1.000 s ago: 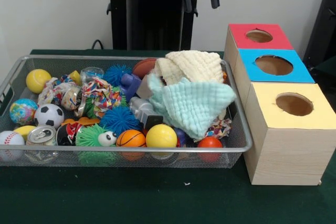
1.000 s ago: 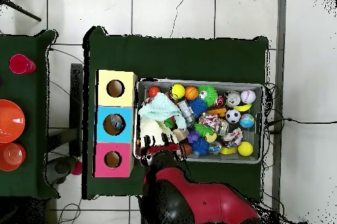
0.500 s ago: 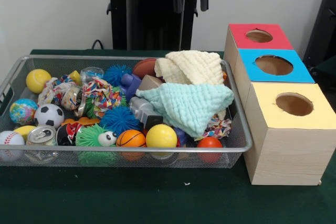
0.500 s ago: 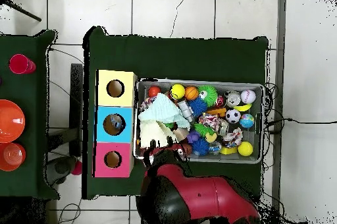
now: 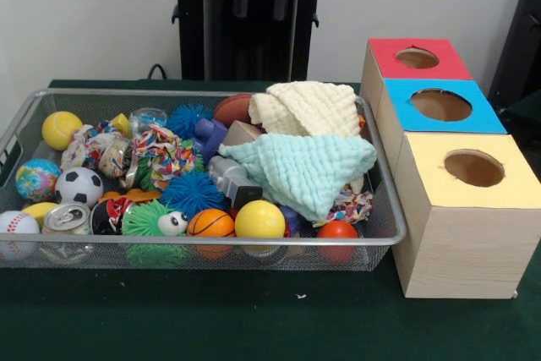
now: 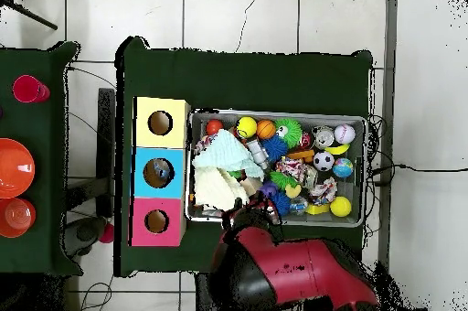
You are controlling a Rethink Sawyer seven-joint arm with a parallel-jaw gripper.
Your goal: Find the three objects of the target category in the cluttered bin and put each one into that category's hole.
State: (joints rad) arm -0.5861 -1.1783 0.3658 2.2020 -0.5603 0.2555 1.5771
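Bin (image 5: 385, 200) lies long axis side-to-side on the green worktop (image 5: 254, 319), one short end just beside the box row. Blue-surround hole (image 5: 440, 105) sits middle of three, facing up. One clear bottle (image 5: 148, 117) shows at the far rim; orientation unclear. Two cloths (image 5: 306, 166) cover the box-side end. Gripper (image 5: 258, 2) hangs above the far rim, jaws spread, holding nothing.
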